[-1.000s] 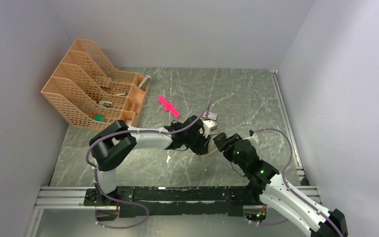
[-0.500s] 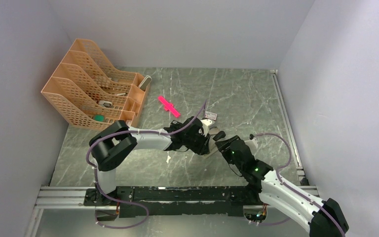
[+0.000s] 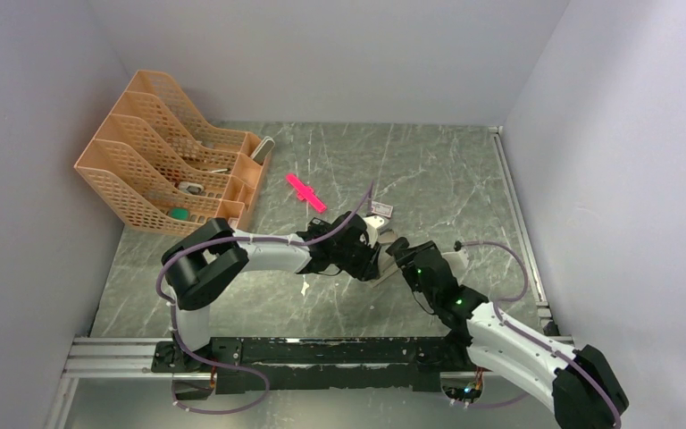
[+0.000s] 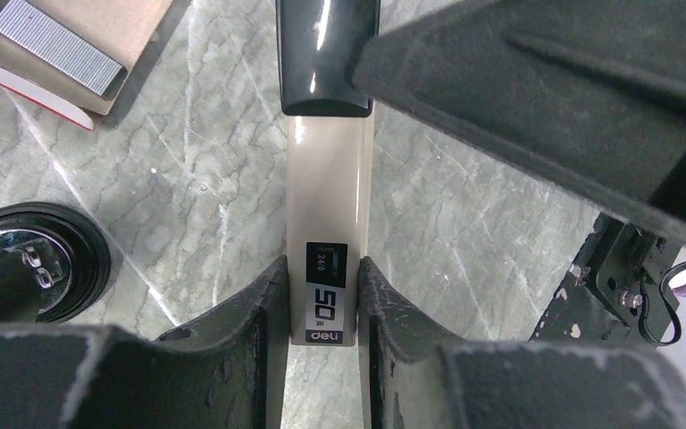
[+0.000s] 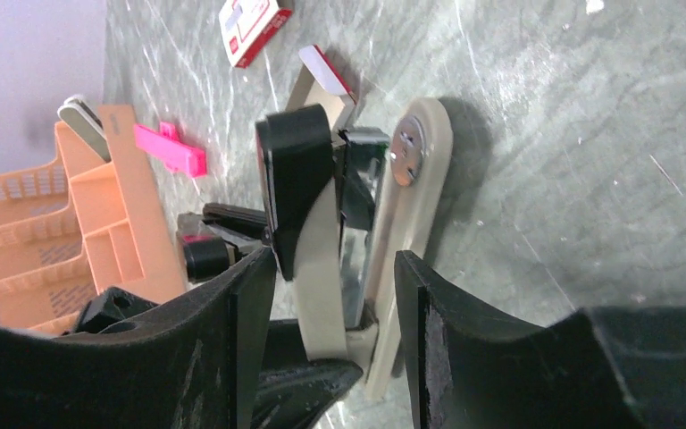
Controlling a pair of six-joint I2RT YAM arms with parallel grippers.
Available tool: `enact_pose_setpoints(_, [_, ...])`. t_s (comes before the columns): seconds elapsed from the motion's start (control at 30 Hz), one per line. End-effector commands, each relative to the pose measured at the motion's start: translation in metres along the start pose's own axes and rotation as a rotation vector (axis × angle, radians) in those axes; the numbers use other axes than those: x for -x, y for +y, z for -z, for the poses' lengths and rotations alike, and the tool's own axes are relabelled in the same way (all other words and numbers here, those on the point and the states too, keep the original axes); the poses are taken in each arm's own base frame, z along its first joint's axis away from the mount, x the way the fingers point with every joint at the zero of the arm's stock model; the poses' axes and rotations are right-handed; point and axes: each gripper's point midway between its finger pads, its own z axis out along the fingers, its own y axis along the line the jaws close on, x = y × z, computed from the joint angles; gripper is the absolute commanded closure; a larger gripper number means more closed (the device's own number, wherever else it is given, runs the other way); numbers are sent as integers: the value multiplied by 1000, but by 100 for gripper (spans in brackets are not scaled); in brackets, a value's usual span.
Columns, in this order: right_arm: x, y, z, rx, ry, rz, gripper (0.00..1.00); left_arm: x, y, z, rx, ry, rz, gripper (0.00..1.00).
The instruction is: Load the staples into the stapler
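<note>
Firstly, left wrist view. The left gripper (image 4: 320,268) was clenched on the stapler (image 4: 326,206), both fingers (image 4: 248,326) pressed against the sides of its cream body, right at the printed label. The stapler ran straight ahead from the fingertips, with its glossy black cap (image 4: 326,54) at the far end. The staples (image 4: 54,43), a grey ridged strip, lay in an open brown tray (image 4: 116,27) ahead and well to the left of the fingers. They were apart from the stapler, on the marbled table (image 4: 188,179). A large dark block (image 4: 545,98) filled the space ahead and to the right; could not tell what it was.

Right wrist view. The right gripper (image 5: 335,264) had its fingers (image 5: 219,357) spread, with the stapler between them. The stapler's top arm stood hinged away from the base, and the silver rail (image 5: 355,241) showed in the gap. One finger lay beside the black-capped arm, the other beside the cream base. Could not tell whether they pinched it or only straddled it. Past the stapler's far end sat the tray, then a small white box (image 5: 250,20) with red print. A pink piece (image 5: 170,147) and an orange organiser (image 5: 116,206) lay ahead on the left.

Top view. Both grippers sat tip to tip, the stapler mostly hidden between them and the white box just beyond.
</note>
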Motion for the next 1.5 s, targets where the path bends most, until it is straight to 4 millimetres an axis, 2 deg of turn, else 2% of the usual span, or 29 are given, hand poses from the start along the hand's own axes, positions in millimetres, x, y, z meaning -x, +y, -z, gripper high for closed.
enact_pose_setpoints(0.0, [8, 11, -7, 52, -38, -42, 44, -31, 6, -2, 29, 81, -36, 93])
enact_pose_setpoints(0.13, [13, 15, -9, 70, -51, -52, 44, -33, 4, -2, 19, 88, -52, 93])
enact_pose_setpoints(0.27, [15, 10, -10, 45, -50, -48, 44, -34, 3, -3, 21, 93, -65, 93])
enact_pose_setpoints(0.6, [3, -2, -16, 7, 34, -94, 46, -38, 1, -7, 22, 112, -78, 93])
enact_pose_setpoints(0.7, [4, -4, -17, 2, 32, -89, 54, -39, 1, -8, 25, 118, -83, 93])
enact_pose_setpoints(0.87, [7, -7, -17, 1, 19, -86, 82, -39, 2, -10, 28, 127, -95, 93])
enact_pose_setpoints(0.93, [8, -8, -16, 1, 14, -82, 84, -39, 3, -11, 30, 131, -102, 93])
enact_pose_setpoints(1.07, [15, -3, -13, -5, -7, -46, 55, -36, 6, -14, 44, 136, -121, 93])
enact_pose_setpoints(1.13, [22, -1, -10, -12, -30, -4, 45, -34, 8, -16, 56, 140, -134, 93])
enact_pose_setpoints(1.3, [43, 0, 7, -49, -99, 52, 36, -26, 14, -20, 90, 141, -170, 93])
enact_pose_setpoints(1.33, [54, -4, 19, -80, -131, 69, 33, -19, 16, -22, 105, 134, -192, 93])
enact_pose_setpoints(1.47, [85, 0, 43, -94, -249, 95, 33, -5, 17, -30, 110, 117, -250, 93])
